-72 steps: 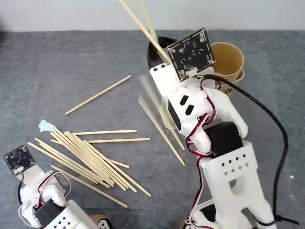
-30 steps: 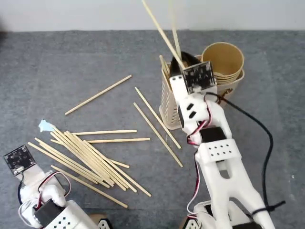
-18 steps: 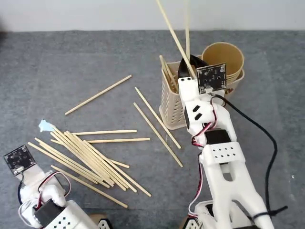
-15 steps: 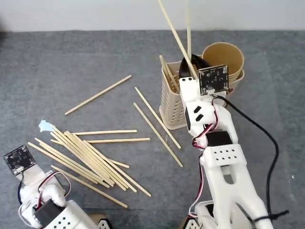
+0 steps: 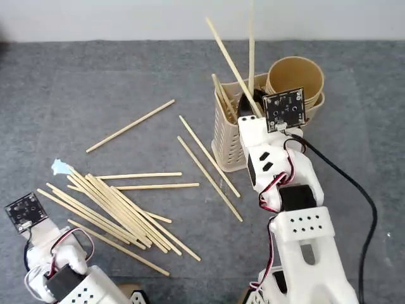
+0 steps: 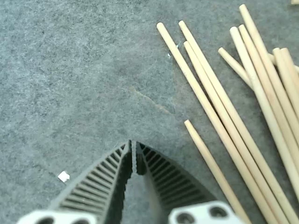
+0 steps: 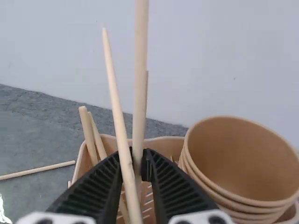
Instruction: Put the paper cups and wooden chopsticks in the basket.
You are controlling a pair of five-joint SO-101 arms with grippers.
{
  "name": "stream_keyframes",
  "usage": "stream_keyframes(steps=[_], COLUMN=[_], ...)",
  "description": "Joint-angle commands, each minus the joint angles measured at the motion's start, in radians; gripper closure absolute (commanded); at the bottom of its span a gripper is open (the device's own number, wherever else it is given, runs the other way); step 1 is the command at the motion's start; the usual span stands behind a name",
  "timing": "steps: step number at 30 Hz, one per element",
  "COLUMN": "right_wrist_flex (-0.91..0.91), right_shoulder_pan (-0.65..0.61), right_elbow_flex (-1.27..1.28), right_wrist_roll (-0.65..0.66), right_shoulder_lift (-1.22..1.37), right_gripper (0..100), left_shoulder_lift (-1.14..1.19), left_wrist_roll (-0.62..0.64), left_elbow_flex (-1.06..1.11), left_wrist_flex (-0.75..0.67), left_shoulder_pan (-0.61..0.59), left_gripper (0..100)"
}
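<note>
– Watching the right gripper (image 5: 249, 106) up by the basket (image 5: 226, 144), can you make out what it has?

– Yes, its jaws are pinched tight on two held chopsticks (image 5: 231, 57). They poke out of the claw toward the top of the overhead frame, one slanting to the upper left, the other almost straight up. Their lower ends are hidden behind the claw, which sits over the basket's open top.

– And the cups?

– The paper cups (image 5: 296, 77) are nested in one stack at the upper right, touching the basket's right end. Whether they stand inside its rim I can't tell. A few more sticks, the leaning chopsticks (image 5: 219, 95), rest in the basket's left end.

– What about the other arm?

– The left arm (image 5: 60, 269) is down in the lower left corner. Its wrist camera shows the left gripper (image 6: 133, 156) with jaws closed together and nothing between them, low over the grey mat (image 5: 95, 76) and just beside the loose heap (image 5: 120, 212).

– So plenty lies outside?

– That heap fans across the lower left, with a small blue scrap (image 5: 61, 167) at its upper-left tip. A pair of stray chopsticks (image 5: 209, 168) lies just left of the basket, and a single chopstick (image 5: 130, 125) sits alone, well apart, up and left of centre.
</note>
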Motion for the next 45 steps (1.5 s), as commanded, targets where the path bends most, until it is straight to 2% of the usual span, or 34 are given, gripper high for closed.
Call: stream_keyframes(steps=[1,3,5,13,20,24,34,38,42,45], right_wrist_flex=[0.094,0.137,0.16,0.295,0.46,0.532,0.542,0.568,0.679,0.745], right_shoulder_pan=[0.002,0.002,0.002,0.001,-0.002,-0.002,-0.001,0.001,-0.004,-0.005], right_elbow_flex=[-0.006,-0.006,-0.006,-0.006,-0.006,-0.003,0.097,0.103,0.098,0.097], right_wrist_roll=[-0.025,-0.063,-0.078,-0.084,-0.083,-0.08,-0.077,-0.08,-0.077,-0.075], right_shoulder_lift=[-0.048,-0.065,-0.081,-0.211,-0.352,-0.378,-0.386,-0.387,-0.387,-0.387], right_gripper=[90.9,85.8,84.9,89.6,98.4,99.0,99.0,97.0,90.9,90.4], left_shoulder_lift=[-0.017,-0.017,-0.017,-0.017,-0.017,-0.017,-0.017,-0.017,-0.017,-0.017], left_wrist_roll=[0.008,0.008,0.008,0.008,0.008,0.008,0.008,0.008,0.008,0.008], left_elbow_flex=[-0.018,-0.018,-0.018,-0.018,-0.018,-0.018,-0.018,-0.018,-0.018,-0.018], left_wrist_flex=[0.0,0.0,0.0,0.0,0.0,0.0,0.0,0.0,0.0,0.0], left_shoulder_pan=[0.0,0.0,0.0,0.0,0.0,0.0,0.0,0.0,0.0,0.0], left_gripper=[99,99,99,99,99,99,99,99,99,99])
